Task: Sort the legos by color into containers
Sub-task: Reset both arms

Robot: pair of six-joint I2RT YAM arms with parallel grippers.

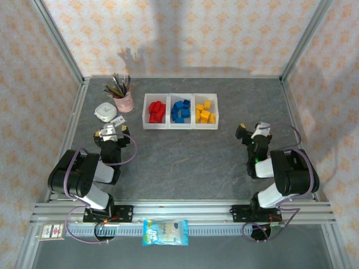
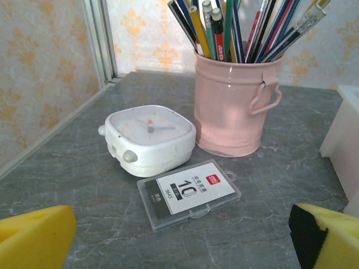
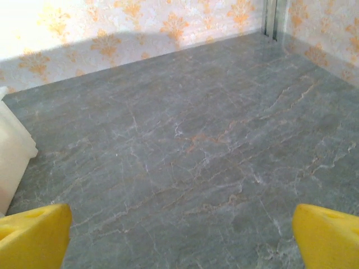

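Note:
The containers [image 1: 179, 126], three joined white bins in a row, stand at the table's back middle. Red legos [image 1: 156, 111] fill the left bin, blue legos [image 1: 180, 111] the middle one, yellow legos [image 1: 205, 111] the right one. My left gripper [image 1: 112, 129] hovers at the left, well short of the bins, open with nothing between its yellow fingertips [image 2: 33, 238]. My right gripper [image 1: 252, 129] rests at the right, also open and empty over bare table, its fingertips [image 3: 328, 235] spread wide. A corner of the containers [image 3: 11, 162] shows at the left of the right wrist view.
A pink cup of pens and brushes [image 2: 235, 101], a white square clock [image 2: 150, 139] and a clear card case marked 10 [image 2: 188, 192] lie just ahead of my left gripper [image 2: 179, 246]. A snack packet [image 1: 165, 232] lies on the front rail. Metal frame posts border the table.

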